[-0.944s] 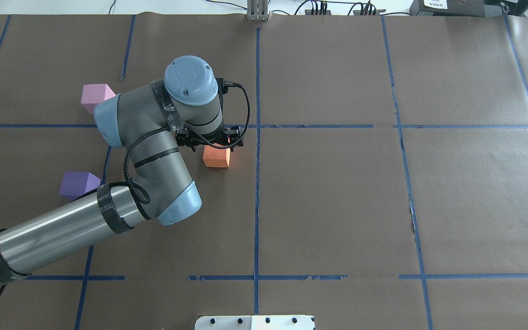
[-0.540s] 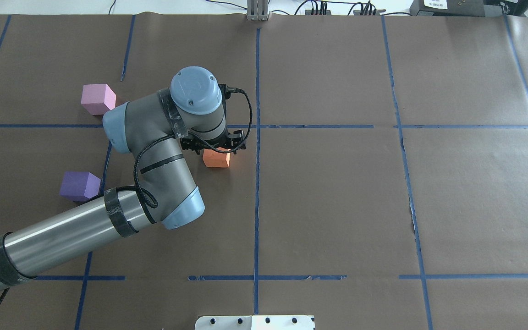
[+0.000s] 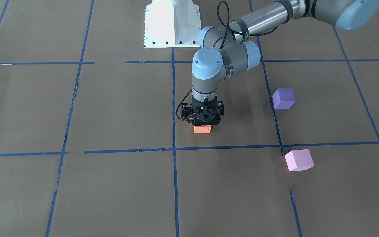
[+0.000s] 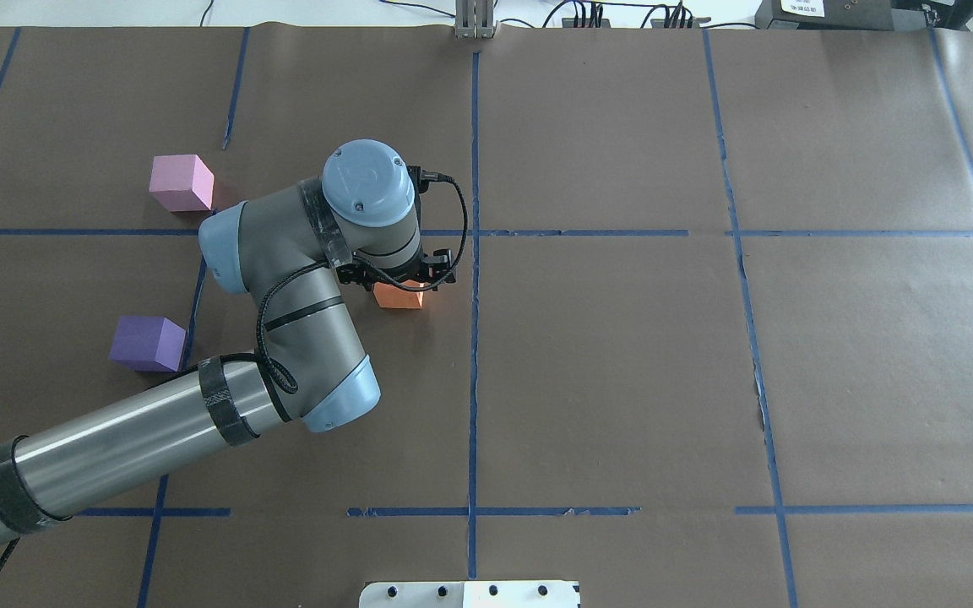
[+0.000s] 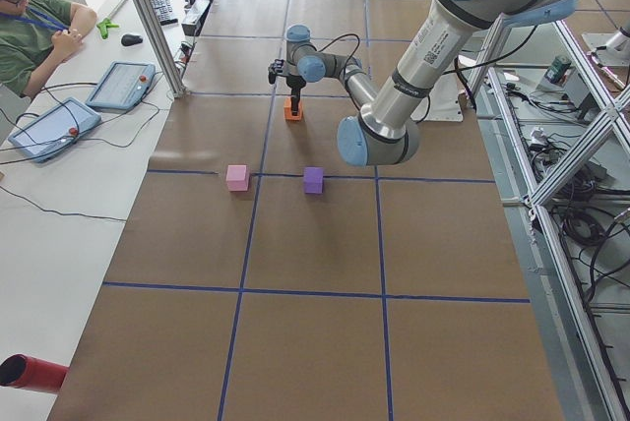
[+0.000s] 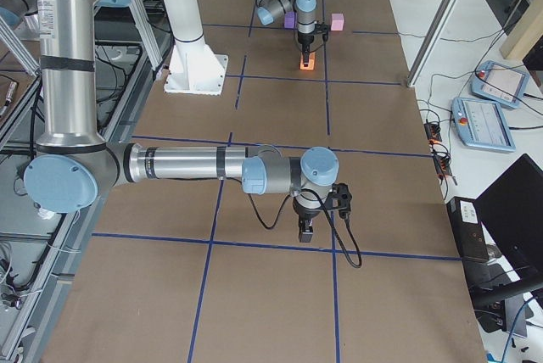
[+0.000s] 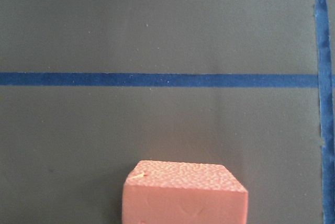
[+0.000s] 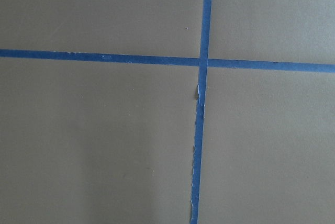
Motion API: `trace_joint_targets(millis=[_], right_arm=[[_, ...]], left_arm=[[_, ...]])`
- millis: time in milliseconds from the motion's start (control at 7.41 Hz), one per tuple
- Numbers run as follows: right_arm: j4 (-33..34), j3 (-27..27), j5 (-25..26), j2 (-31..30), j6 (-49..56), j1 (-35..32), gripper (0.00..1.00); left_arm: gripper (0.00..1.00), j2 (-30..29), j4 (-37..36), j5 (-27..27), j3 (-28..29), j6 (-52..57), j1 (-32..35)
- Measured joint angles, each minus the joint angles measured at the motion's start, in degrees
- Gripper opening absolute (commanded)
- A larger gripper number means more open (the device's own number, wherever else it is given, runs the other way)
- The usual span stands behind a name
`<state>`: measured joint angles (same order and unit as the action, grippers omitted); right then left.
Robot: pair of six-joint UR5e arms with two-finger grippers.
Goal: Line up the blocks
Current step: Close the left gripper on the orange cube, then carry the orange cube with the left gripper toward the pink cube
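The orange block [image 4: 398, 297] sits on the table just left of the centre tape line; it also shows in the front view [image 3: 202, 129] and low in the left wrist view [image 7: 183, 192]. My left gripper [image 4: 402, 281] points straight down right over it, open, its body hiding the block's top [image 3: 203, 123]. The purple block [image 4: 147, 343] and the pink block [image 4: 181, 182] stand apart at the left, both free. My right gripper [image 6: 306, 229] hovers low over bare paper far from the blocks; I cannot tell whether it is open or shut.
Brown paper with a blue tape grid [image 4: 474, 338] covers the table. The white robot base plate [image 3: 171, 24] stands at the robot's edge. A person sits at a side desk with tablets [image 5: 39, 28]. Cables and a post [image 4: 474, 21] line the far edge.
My left arm has lowered and shifted slightly right over the orange block, covering more of it. The three blocks have not moved.
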<state>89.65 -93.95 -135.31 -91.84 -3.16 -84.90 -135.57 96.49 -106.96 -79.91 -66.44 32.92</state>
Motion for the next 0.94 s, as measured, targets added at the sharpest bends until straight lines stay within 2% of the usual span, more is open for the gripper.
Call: trace_joint_targets(millis=[135,270,540,944], right_arm=[[0.00,0.00,0.02,0.00,0.00,0.00,1.00],[0.00,0.00,0.02,0.00,0.00,0.00,1.00],[0.00,0.00,0.02,0.00,0.00,0.01,1.00],[0.00,0.00,-0.03,0.02,0.00,0.01,1.00]], left_arm=[[0.08,0.07,0.22,0.05,0.03,0.07,0.00],[0.00,0.10,0.62,0.05,-0.04,0.07,0.00],[0.00,0.45,0.15,-0.03,-2.25,0.13,0.32],[0.00,3.57,-5.69,-0.34,-12.43,0.51,1.44]])
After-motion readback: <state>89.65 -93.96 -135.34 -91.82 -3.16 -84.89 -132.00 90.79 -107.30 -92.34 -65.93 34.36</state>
